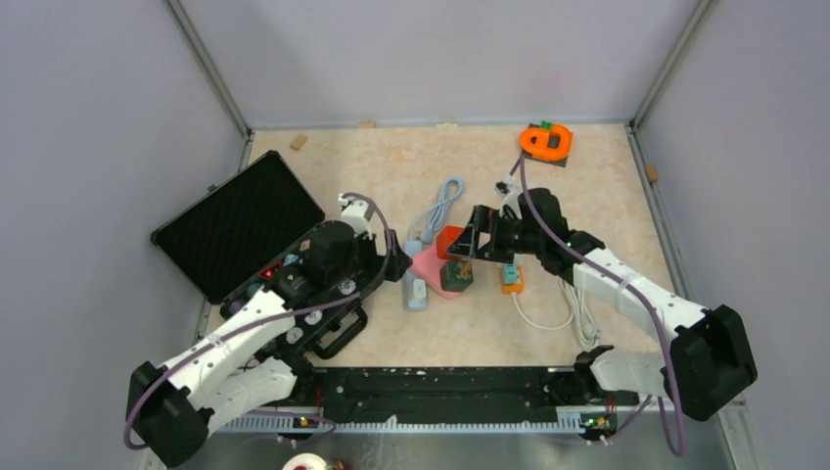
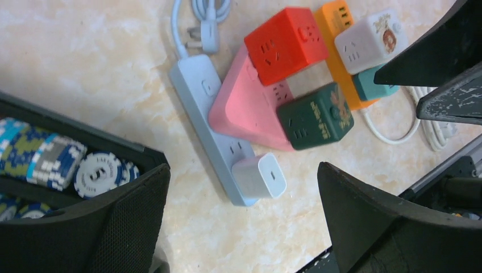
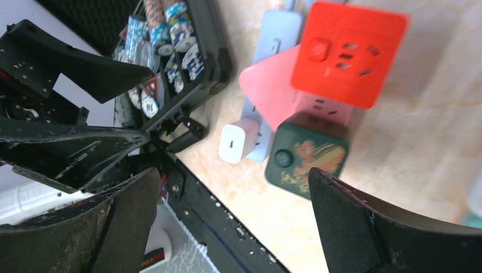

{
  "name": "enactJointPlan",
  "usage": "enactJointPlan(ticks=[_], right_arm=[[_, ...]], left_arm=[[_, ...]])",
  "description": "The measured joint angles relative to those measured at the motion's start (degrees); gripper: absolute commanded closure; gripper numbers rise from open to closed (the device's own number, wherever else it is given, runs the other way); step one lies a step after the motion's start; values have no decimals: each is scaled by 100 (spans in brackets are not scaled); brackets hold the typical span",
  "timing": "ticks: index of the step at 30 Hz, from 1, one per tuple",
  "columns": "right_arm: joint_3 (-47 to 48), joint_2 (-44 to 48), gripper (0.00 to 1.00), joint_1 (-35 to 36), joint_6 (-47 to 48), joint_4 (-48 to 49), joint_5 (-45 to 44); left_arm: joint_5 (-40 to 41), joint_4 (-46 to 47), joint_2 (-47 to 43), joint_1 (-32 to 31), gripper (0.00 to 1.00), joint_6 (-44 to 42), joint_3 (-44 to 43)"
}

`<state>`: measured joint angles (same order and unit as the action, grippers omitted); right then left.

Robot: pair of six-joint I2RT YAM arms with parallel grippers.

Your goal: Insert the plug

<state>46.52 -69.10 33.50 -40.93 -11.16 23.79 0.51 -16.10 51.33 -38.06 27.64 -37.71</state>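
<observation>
A white charger plug sits plugged into the near end of a light blue power strip; it also shows in the right wrist view and the top view. My left gripper is open and empty, hovering well above the plug. My right gripper is open and empty, above the cluster of sockets. The strip's own blue plug and cable lie on the table behind it.
A pink power strip, a red cube socket, a dark green cube socket, an orange strip and a white cube crowd beside the blue strip. An open black case of poker chips lies left. White cable lies right.
</observation>
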Motion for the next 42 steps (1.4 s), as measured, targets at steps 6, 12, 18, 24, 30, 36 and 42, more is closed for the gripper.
enactJointPlan(ticks=[6,12,18,24,30,36,42], right_arm=[[284,-319,2,-968,516,-201,208],[457,-527,2,-2288,898,-306,-234],[278,-452,2,-2697,1440,-116,-2024],[-955,-118,2,-2697,2146,748,-3281],[-2306,129,1,-2697,2610,2002,-3768],[-2715,-184,2,-2697,2983,3458,-4264],[-3239,-682,1,-2697,3587,5639,-4389]], left_arm=[[-1008,551,837,1025,1,-96,-520],[-1158,1410,1211,2243,1,98,-562],[-310,2806,1244,2780,1,-428,-9],[452,3051,1226,2778,1,-1679,358],[1152,3683,811,2778,1,-2483,1366],[1410,5737,1515,2931,1,-2968,2524],[1311,7104,2697,3204,1,-3049,2406]])
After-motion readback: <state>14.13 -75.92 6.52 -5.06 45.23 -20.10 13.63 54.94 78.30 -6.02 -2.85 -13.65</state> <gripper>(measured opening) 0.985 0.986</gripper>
